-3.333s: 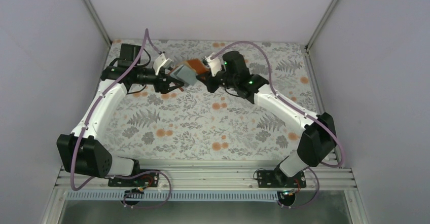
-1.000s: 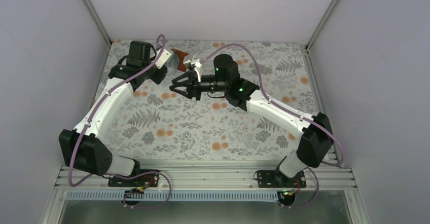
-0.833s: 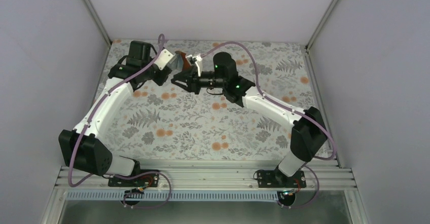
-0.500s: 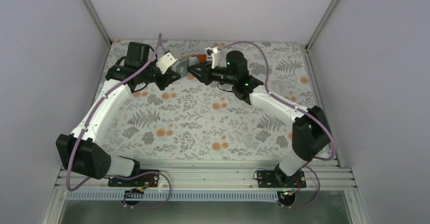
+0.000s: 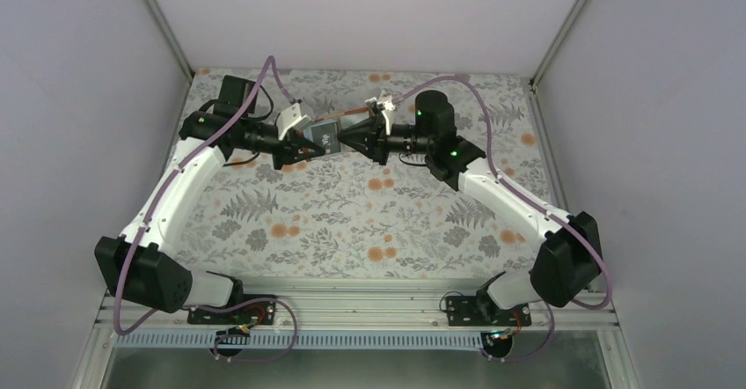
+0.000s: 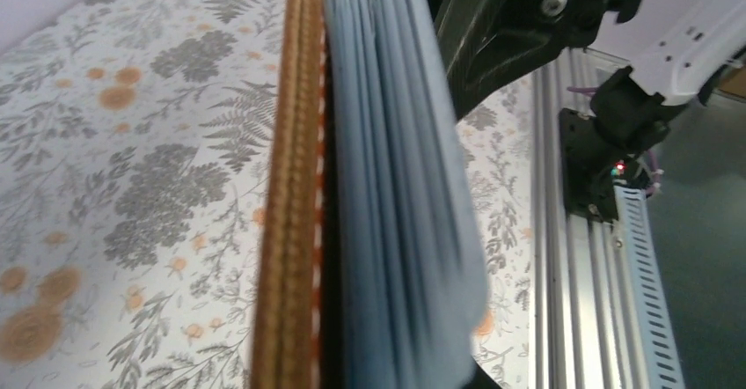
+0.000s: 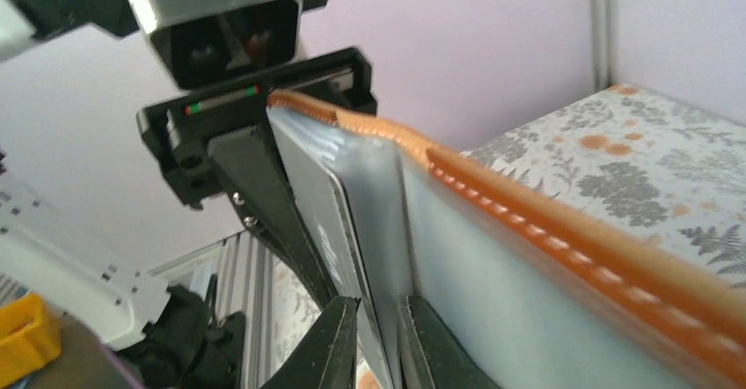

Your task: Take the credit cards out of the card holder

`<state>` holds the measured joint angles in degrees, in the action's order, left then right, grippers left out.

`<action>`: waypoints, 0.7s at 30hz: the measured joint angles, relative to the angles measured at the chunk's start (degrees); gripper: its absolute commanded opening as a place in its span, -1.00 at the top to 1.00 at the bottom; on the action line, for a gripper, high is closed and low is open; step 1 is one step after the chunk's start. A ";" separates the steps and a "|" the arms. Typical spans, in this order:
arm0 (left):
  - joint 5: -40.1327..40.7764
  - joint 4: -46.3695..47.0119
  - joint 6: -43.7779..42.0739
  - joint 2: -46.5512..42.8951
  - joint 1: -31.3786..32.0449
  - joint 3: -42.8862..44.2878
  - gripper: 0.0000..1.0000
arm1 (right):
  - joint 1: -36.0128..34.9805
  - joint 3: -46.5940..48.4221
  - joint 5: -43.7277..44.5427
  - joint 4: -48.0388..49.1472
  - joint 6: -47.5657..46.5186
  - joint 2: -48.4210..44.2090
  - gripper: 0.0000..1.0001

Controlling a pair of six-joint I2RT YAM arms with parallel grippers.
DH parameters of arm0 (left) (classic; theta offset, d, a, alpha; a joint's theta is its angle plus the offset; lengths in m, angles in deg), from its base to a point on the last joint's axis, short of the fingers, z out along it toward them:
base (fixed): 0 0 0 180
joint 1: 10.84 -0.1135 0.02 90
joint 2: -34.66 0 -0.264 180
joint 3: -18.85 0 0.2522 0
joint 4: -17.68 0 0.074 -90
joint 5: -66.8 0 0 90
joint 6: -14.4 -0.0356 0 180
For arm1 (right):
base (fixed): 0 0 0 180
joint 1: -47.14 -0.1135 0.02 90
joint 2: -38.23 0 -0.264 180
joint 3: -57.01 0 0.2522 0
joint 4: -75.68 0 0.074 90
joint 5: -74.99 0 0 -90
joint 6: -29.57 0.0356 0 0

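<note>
Rust-brown card holder (image 5: 322,132) aloft at upper centre, pinched by left claw (image 5: 303,143), right claw (image 7: 378,341) part open around its black card (image 7: 339,222)

1. The card holder (image 7: 528,266) has grained rust-brown leather outside with pale stitching; its blue-grey pockets look smooth and matt.
2. The dark card (image 7: 337,231) looks smooth, with a slight sheen.
3. The right gripper (image 7: 378,308) has dark, matt plastic fingers.
4. The tablecloth (image 5: 352,222) is a matt floral print.
5. The arm shells (image 5: 176,187) are smooth white plastic and the joints are matt black.
6. The rail (image 5: 352,305) along the lower frame is ribbed bare metal.
7. The cables (image 5: 475,99) have smooth purple sheaths.
</note>
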<state>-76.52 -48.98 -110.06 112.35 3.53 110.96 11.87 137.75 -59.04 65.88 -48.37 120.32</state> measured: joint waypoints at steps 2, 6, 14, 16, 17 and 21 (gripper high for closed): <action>-1.60 -1.25 -1.18 0.00 0.00 0.17 0.95 | -0.61 0.00 -1.57 -1.05 -2.12 0.02 0.79; -2.97 -3.41 -2.86 0.00 -0.20 0.44 0.95 | -1.44 0.57 -2.89 -3.04 -4.70 0.02 0.81; -4.28 -4.94 -4.42 -0.02 -0.92 0.52 0.95 | -2.71 2.62 -1.97 -5.95 -6.86 0.20 0.55; -4.31 -5.09 -4.57 -0.07 -1.29 0.52 0.95 | -3.32 3.48 -1.16 -6.56 -7.45 0.50 0.67; -4.33 -5.16 -4.63 -0.17 -1.46 0.55 0.95 | -3.45 3.56 -0.90 -6.62 -7.58 0.57 0.72; -4.35 -6.25 -5.27 -0.61 -1.51 0.55 0.95 | -3.61 3.56 -1.01 -6.78 -8.83 0.57 0.90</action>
<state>-80.87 -55.23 -115.33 111.73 2.02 111.51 8.26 141.31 -60.05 59.11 -57.20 120.88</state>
